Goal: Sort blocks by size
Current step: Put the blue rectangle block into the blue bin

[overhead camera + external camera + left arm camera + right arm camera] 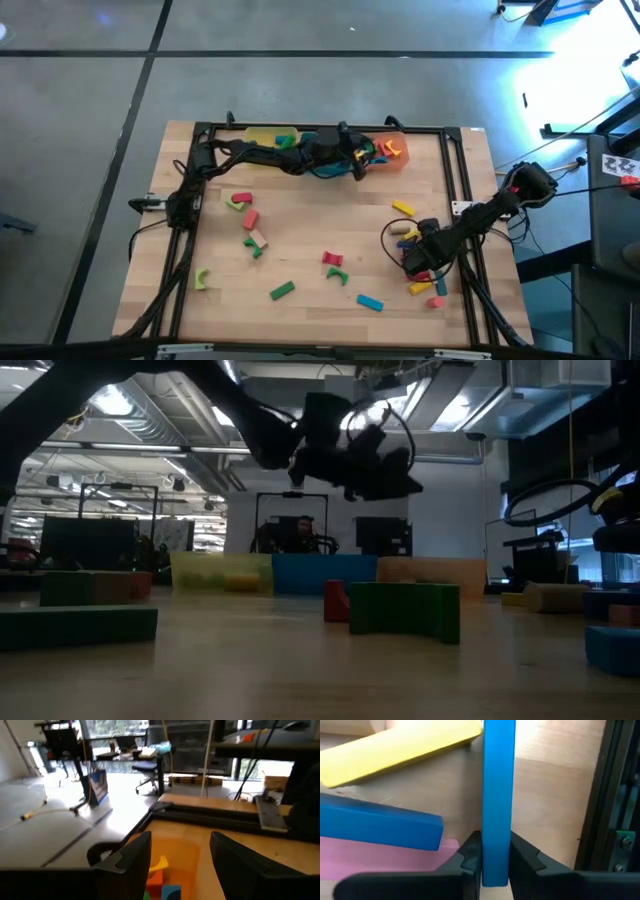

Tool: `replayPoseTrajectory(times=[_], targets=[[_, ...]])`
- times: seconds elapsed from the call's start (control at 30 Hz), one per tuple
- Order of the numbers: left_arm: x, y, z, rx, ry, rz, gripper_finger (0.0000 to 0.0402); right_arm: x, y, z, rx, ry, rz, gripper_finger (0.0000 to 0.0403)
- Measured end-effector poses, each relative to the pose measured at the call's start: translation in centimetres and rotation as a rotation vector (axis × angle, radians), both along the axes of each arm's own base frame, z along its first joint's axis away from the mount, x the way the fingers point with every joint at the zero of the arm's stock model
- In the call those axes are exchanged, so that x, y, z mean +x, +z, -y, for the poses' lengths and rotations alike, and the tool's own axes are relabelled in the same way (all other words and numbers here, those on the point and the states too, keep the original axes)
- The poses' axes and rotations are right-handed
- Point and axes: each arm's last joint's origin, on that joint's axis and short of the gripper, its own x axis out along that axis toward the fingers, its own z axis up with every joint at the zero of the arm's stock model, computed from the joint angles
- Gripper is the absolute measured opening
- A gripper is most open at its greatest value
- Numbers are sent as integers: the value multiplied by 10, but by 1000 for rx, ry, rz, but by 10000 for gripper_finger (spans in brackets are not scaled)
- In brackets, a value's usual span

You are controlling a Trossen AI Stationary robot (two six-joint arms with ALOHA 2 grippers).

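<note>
Right tool (495,857) clenched on smooth flat blue bar (498,790); left tool (180,865) released over orange tray (192,852).

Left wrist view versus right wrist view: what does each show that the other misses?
Only the left wrist view shows the open left gripper above the orange tray holding yellow, orange, blue and green blocks, with the room beyond. Only the right wrist view shows the right gripper shut on a blue bar, beside a yellow bar, another blue bar and a pink block. Both show the wooden table.
</note>
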Motion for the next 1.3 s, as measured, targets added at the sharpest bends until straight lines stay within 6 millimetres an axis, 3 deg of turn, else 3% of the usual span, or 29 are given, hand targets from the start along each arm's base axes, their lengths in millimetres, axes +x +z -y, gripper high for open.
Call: replayPoseTrajectory(times=[0.27,0.47,0.63,0.73,0.9,1.1,1.3], targets=[[-17,52,14,2,-17,-10,182,2,8,-2,22,77,-36,73],[-49,91,20,39,-30,-165,182,7,35,-4,-25,180,-90,64],[-75,114,29,-15,-43,-240,182,19,59,-5,-114,310,-27,70],[-88,119,33,-47,-41,-246,182,32,70,-1,-158,394,31,71],[-105,110,49,-97,-98,-296,182,54,85,19,-278,536,80,66],[-117,89,77,-150,-158,-345,182,86,96,64,-357,703,88,70],[-122,74,111,-177,-241,-447,182,124,101,119,-418,924,215,68]])
